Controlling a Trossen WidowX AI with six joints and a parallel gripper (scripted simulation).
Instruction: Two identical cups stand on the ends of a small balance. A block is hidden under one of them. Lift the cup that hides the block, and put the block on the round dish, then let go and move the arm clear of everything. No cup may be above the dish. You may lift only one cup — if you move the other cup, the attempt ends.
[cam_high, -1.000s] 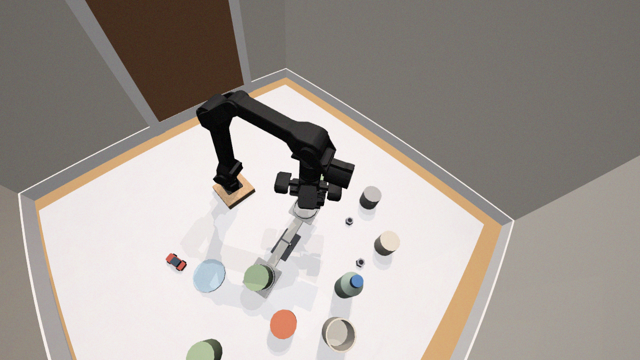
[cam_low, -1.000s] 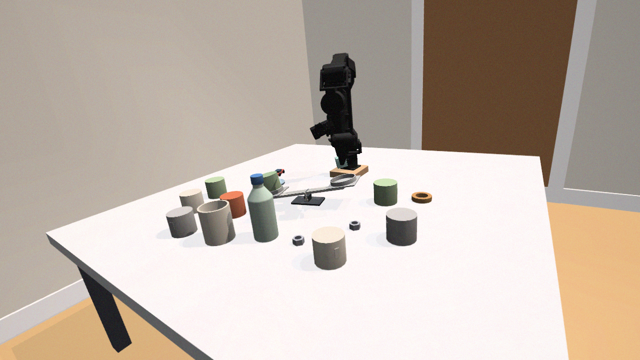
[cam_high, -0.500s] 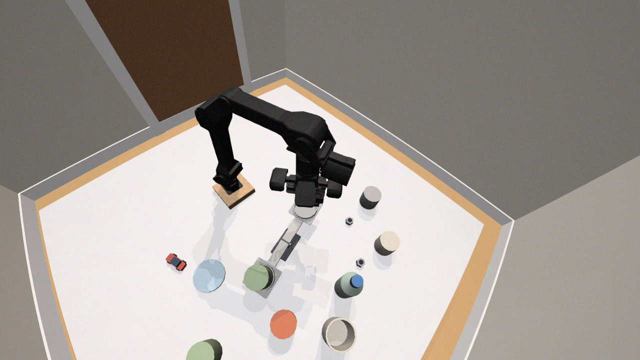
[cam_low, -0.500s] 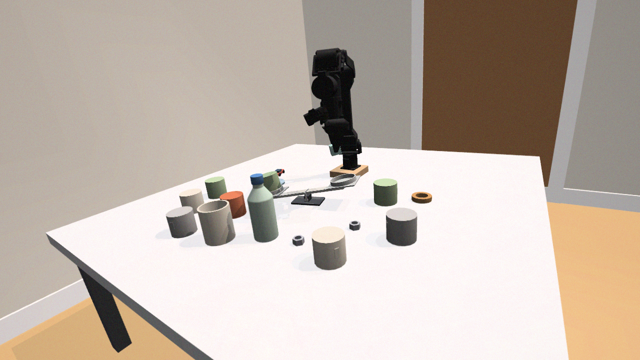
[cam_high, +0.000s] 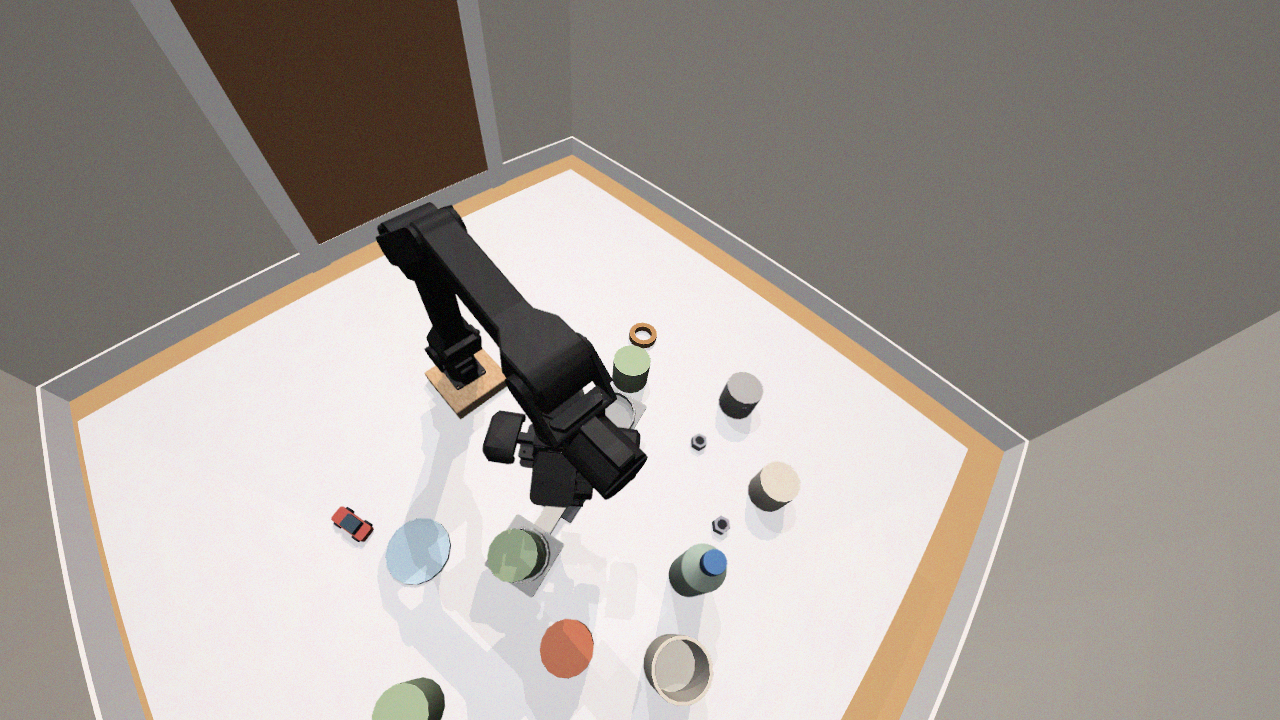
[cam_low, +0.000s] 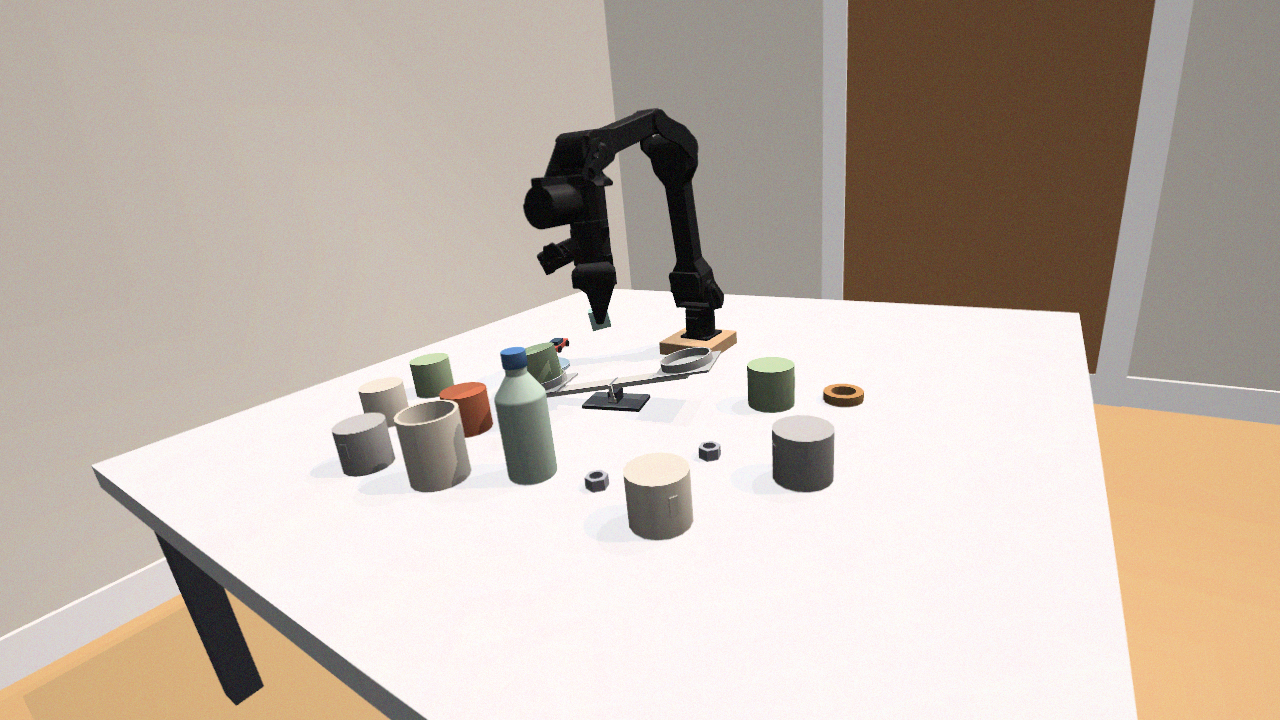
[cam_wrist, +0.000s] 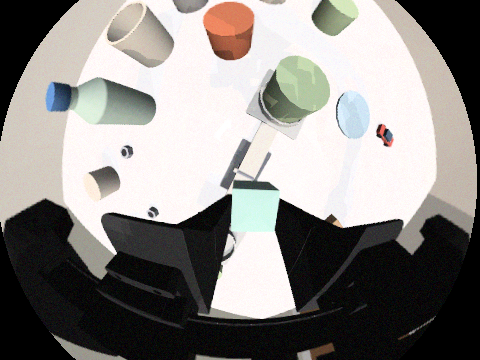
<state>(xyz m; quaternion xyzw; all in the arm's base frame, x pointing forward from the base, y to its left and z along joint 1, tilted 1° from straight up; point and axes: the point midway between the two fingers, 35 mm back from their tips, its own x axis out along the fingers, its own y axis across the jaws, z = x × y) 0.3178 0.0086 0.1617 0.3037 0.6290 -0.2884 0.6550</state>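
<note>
Above the balance (cam_high: 547, 520) (cam_low: 626, 382) (cam_wrist: 258, 150), my claw (cam_high: 560, 490) (cam_low: 600, 315) (cam_wrist: 251, 200) is clamped on the pale teal block (cam_low: 597, 324) (cam_wrist: 255, 210), one finger pressed to each side. The block hangs off the table, over the beam and between the two ends; it is not on the round dish. From overhead my own arm hides it. One end of the balance carries a green cup (cam_high: 516, 555) (cam_low: 543, 362) (cam_wrist: 302, 85), standing in its rimmed pan, and that end sits lower. The other end is raised, and its ringed pan (cam_high: 629, 402) (cam_low: 686, 367) (cam_wrist: 231, 245) has no cup on it. Just beyond that raised end, another green cup (cam_high: 631, 367) (cam_low: 770, 385) stands on the table, with an orange ring (cam_high: 631, 336) (cam_low: 843, 400) near it. The light blue round dish (cam_high: 418, 550) (cam_low: 563, 364) (cam_wrist: 353, 115) lies beside the cup-bearing end of the balance, with no cup above it, and the little red car (cam_high: 351, 523) (cam_low: 559, 343) (cam_wrist: 385, 135) is on the dish's far side from the balance. Past that same low end stands a red-orange cup (cam_high: 566, 648) (cam_low: 465, 410) (cam_wrist: 230, 30). Off one long side of the balance I see the green bottle (cam_high: 693, 573) (cam_low: 526, 429) (cam_wrist: 117, 102), upright under its blue cap.
</note>
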